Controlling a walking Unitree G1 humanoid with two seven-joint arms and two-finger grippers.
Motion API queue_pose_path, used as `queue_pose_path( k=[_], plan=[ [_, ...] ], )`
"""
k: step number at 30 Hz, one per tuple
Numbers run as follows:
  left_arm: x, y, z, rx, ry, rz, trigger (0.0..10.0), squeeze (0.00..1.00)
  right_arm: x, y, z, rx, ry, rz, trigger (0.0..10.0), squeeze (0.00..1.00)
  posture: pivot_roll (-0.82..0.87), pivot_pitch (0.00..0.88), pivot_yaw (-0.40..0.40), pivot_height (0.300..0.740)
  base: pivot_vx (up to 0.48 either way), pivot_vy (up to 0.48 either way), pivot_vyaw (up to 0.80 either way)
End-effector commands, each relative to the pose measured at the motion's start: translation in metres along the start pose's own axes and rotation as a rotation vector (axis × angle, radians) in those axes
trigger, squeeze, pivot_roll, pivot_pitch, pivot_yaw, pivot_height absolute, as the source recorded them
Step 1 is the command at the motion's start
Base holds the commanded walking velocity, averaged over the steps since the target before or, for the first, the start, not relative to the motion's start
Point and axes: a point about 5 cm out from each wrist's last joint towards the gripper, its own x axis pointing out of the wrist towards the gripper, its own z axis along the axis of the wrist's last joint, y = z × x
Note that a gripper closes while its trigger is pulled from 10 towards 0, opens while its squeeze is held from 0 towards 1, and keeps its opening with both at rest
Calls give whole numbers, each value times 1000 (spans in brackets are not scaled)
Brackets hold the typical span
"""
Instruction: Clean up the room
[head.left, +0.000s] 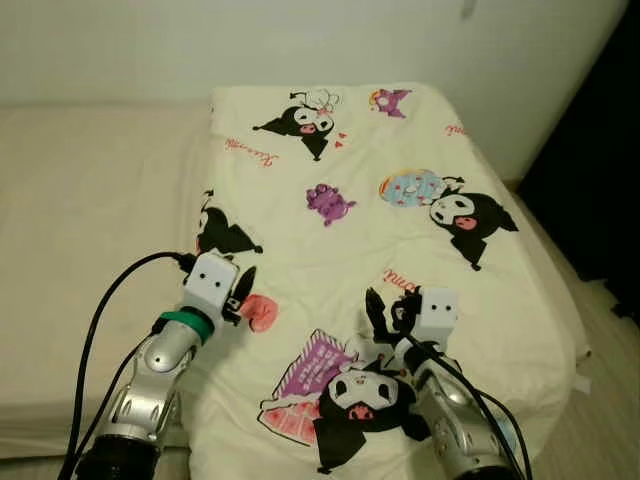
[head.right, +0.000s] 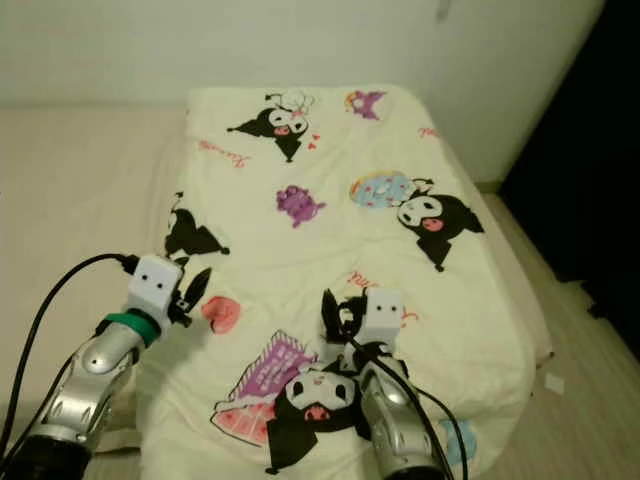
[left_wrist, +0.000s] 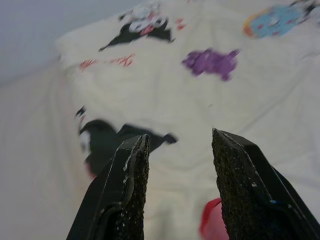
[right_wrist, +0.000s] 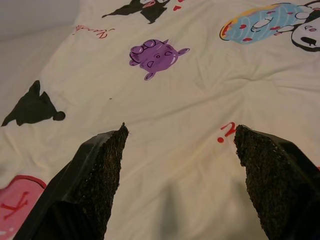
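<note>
Item: cream cartoon-printed quilt (head.left: 400, 230), spread flat over the beige bed (head.left: 90, 230). Left gripper (head.left: 240, 290) and right gripper (head.left: 385, 315): over its near end, jaws parted, empty. Step, judged: straightening bedding. Next: move farther from near edge.

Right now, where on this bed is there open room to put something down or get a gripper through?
Widest free patch: the plain beige mattress, beside the printed blanket. The blanket top is flat too, between the purple print and the left gripper. Tightest at the near end, where the left gripper and right gripper both hover, jaws open and holding nothing.
</note>
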Motion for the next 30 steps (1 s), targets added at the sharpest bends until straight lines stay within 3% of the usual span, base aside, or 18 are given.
queue_pose_path(
  k=[1,11,15,24,30],
  plan=[
    [-5,5,-10,21,33,26,10000,0,0,1,-7,9,27,-11,10000,0,47,0,44,661,0,0,0],
    [-4,6,-12,20,51,32,10000,0,4,-1,-10,39,36,-24,10000,0,77,0,27,691,0,0,0],
    [-7,2,-20,-43,68,20,10000,0,4,5,-16,58,51,-30,10000,0,62,0,36,711,0,0,0],
    [-5,4,-26,-76,100,58,10000,0,-2,-4,-29,77,98,-77,10000,0,71,0,41,740,0,0,0],
    [-1,-4,-22,-85,83,24,10000,0,-3,-7,-35,75,131,-108,10000,0,71,0,49,740,0,0,0]
  ],
)
